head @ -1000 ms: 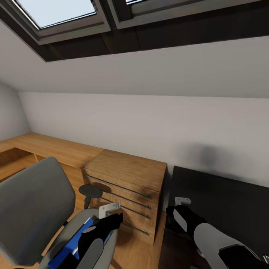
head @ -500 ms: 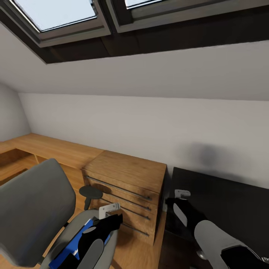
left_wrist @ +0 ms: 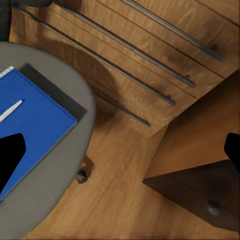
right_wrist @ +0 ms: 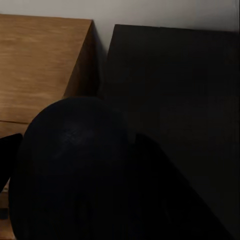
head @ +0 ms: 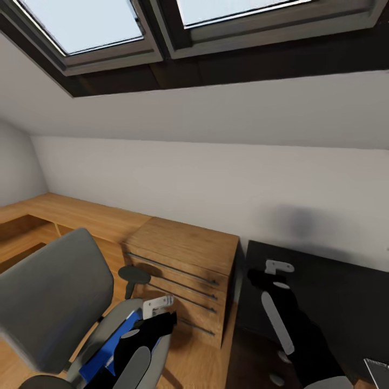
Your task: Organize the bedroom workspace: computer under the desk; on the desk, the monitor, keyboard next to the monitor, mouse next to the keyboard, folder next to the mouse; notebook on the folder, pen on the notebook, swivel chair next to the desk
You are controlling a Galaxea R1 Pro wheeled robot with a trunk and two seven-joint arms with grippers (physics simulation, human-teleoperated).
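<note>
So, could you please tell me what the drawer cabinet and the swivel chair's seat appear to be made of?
The brown drawer cabinet looks like matte wood: grain streaks show, with thin, probably metal, bar handles. The grey swivel chair's seat looks like padded fabric, uniformly dull, though the render leaves that uncertain.

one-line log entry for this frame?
folder: on swivel chair | left pincer: above seat | right pincer: over desk
</note>
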